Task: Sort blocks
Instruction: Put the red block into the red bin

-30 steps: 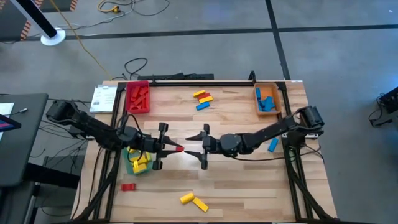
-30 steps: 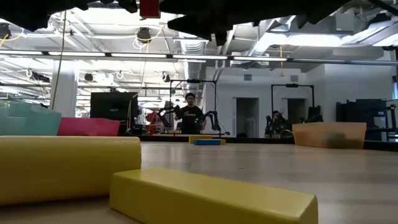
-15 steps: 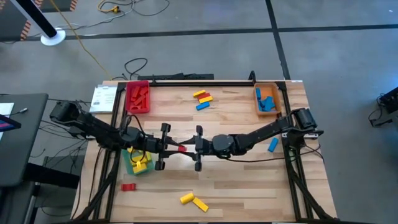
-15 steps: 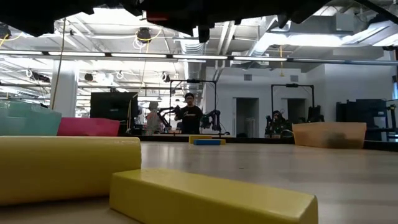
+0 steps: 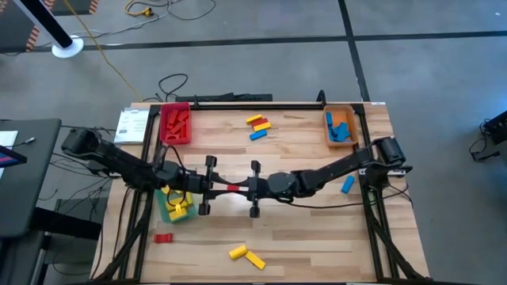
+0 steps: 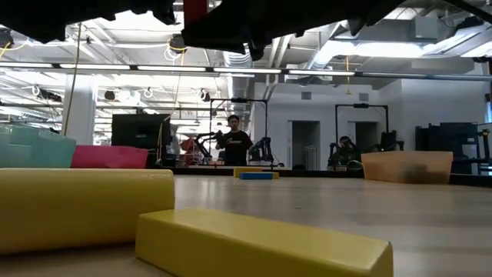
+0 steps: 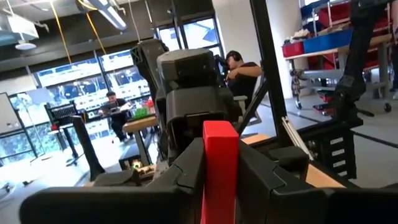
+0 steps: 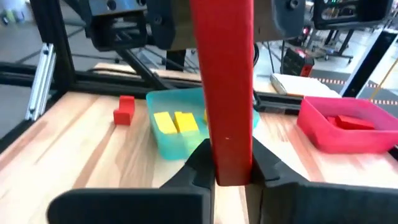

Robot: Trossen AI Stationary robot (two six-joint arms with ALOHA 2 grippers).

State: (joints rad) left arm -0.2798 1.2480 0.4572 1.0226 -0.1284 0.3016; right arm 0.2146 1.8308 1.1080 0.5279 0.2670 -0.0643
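Observation:
A red block (image 5: 232, 188) hangs level above the table's middle, between my two grippers. My left gripper (image 5: 223, 188) comes from the left and is shut on the block's left end. My right gripper (image 5: 242, 188) comes from the right and is shut on its right end. In the low view the block (image 6: 194, 9) shows at the top edge, among the dark fingers. A green tray (image 5: 169, 207) with yellow blocks sits below the left arm. My left gripper pinches the red block's left end (image 7: 220, 163) between its two fingers. The fingers come level from the table's left and lie along the block. The block is lifted clear of the table. My right gripper pinches the block's right end (image 8: 231, 163) between its two fingers. The fingers come level from the table's right, along the block, facing the left gripper. The block spans the gap between both grippers, clear of the table.
A red tray (image 5: 175, 124) with red blocks stands at the far left, an orange tray (image 5: 339, 127) with blue blocks at the far right. Loose blocks lie at far centre (image 5: 257, 127), near the right edge (image 5: 347, 184), and near the front: red (image 5: 163, 237), yellow (image 5: 245, 255).
My right gripper has moved toward the table's left, up to the red block held by my left gripper, and has shut on the block's free end. The block has stayed level and clear of the table.

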